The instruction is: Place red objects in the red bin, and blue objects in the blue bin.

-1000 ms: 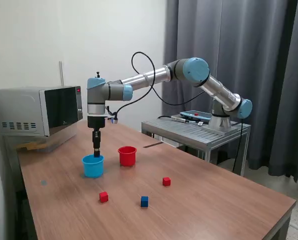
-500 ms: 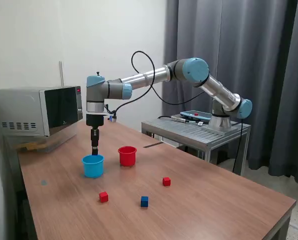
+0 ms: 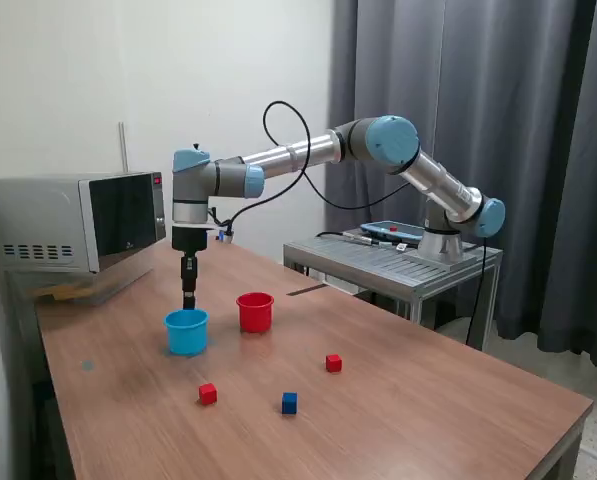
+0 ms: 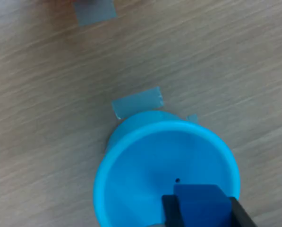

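Note:
The light blue cup, the blue bin [image 3: 186,332] [image 4: 131,189], stands on the wooden table with the red cup, the red bin [image 3: 255,312], beside it toward the exterior view's right. My gripper [image 3: 189,300] [image 4: 203,213] hangs straight above the blue bin's rim. It is shut on a dark blue cube [image 4: 202,201], which sits between the black fingers [image 4: 171,212] over the cup's opening. Two red cubes [image 3: 333,363] [image 3: 208,394] and another blue cube [image 3: 289,402] lie on the table nearer the front.
A microwave [image 3: 73,222] stands at the exterior view's left rear. The arm's metal stand [image 3: 393,262] is at the back right. Grey tape patches [image 4: 137,102] [image 4: 94,12] are stuck to the table [image 3: 428,400] by the blue bin.
The gripper has risen a little above the blue bin and drifted slightly to the exterior view's left. The cubes and cups on the table have not moved.

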{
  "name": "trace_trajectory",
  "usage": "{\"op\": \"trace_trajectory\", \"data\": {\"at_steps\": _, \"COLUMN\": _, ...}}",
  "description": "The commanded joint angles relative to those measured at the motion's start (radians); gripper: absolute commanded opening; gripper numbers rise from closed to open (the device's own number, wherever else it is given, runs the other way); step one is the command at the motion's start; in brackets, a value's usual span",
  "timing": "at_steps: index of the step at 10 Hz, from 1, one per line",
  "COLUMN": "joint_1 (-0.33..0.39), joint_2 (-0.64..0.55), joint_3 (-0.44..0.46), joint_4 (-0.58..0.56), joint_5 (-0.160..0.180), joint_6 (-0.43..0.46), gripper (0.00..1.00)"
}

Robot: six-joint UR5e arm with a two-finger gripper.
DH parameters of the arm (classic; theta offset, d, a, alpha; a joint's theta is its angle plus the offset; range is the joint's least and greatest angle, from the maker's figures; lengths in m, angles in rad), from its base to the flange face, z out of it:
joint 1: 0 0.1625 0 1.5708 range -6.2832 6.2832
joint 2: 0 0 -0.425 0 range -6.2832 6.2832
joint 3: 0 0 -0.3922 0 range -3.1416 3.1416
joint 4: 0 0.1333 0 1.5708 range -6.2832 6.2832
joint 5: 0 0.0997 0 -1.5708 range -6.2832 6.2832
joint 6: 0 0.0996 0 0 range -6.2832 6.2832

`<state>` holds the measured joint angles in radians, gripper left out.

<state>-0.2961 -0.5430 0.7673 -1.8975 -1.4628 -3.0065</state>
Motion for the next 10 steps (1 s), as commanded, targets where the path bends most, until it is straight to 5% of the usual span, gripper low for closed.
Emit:
{"op": "trace_trajectory", "data": {"at_steps": 1, "joint_1": 0.0, "joint_2": 0.0, "joint_3": 0.0, "joint_4": 0.0, "joint_5": 0.001, "joint_6": 0.0, "gripper": 0.0}}
{"op": "trace_trajectory", "data": {"at_steps": 2, "joint_1": 0.0, "joint_2": 0.0, "joint_3": 0.0, "joint_4": 0.0, "joint_5": 0.001, "joint_6": -0.002, "gripper": 0.0}}
{"op": "trace_trajectory", "data": {"at_steps": 3, "joint_1": 0.0, "joint_2": 0.0, "joint_3": 0.0, "joint_4": -0.002, "joint_5": -0.001, "joint_6": 0.0, "gripper": 1.0}}
{"op": "trace_trajectory", "data": {"at_steps": 10, "joint_1": 0.009, "joint_2": -0.003, "joint_3": -0.002, "joint_4": -0.003, "joint_5": 0.001, "joint_6": -0.002, "gripper": 1.0}}
